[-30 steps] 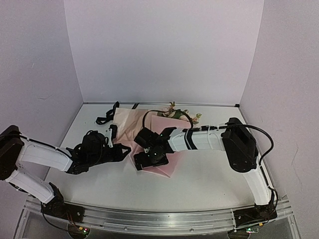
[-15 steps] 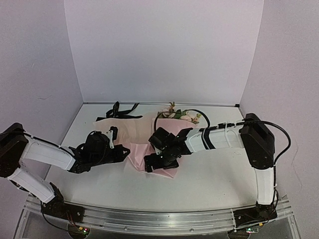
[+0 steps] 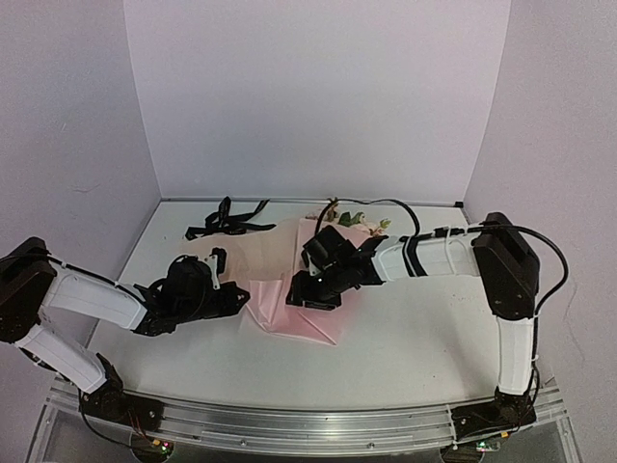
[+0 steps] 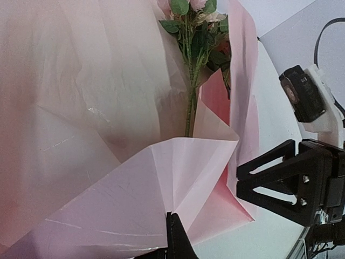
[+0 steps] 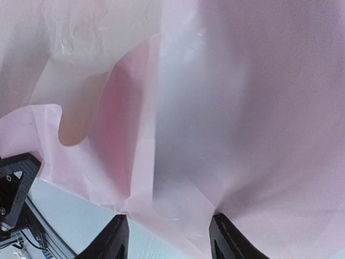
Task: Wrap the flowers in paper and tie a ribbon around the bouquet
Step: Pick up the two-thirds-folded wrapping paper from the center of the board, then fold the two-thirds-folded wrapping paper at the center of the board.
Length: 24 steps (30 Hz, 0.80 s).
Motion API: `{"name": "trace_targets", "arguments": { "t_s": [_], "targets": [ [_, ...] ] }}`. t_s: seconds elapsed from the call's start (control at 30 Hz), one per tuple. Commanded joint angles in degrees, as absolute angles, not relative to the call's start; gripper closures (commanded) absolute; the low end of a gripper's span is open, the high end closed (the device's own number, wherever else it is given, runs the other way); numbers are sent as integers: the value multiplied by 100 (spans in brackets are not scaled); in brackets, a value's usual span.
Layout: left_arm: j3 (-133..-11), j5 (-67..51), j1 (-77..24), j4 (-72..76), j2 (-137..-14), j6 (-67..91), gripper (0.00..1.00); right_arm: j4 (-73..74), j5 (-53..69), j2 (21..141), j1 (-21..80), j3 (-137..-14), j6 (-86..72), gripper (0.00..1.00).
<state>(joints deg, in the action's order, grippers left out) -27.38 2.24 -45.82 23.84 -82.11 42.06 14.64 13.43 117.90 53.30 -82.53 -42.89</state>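
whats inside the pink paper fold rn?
The flowers: blossoms, leaves and upper stems show between the layers of paper. The stem ends are covered by the paper's folded near corner, so they cannot be seen.

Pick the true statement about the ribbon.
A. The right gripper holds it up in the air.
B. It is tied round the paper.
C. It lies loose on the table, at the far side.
C: the ribbon lies loose at the far side of the table, with nothing holding it and not round the paper.
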Motion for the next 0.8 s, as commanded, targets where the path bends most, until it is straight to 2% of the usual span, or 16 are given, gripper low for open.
{"name": "trace_targets", "arguments": {
  "t_s": [0.0,0.27,0.57,0.77],
  "targets": [
    [-2819,328,-4614,2422,-8174,4319,100,1071,1863,12412,5248,-8705,-4444,54],
    [-3156,-654,-4707,2616,-8151,3435,100,897,2001,12948,5157,-8958,-4743,56],
    [-3687,-1698,-4974,2533,-8670,2603,100,854,1853,12862,5086,-8762,-5058,69],
    [-3934,-1720,-4983,2281,-9067,2556,100,240,1864,12557,4939,-8331,-5567,75]
  ]
}}
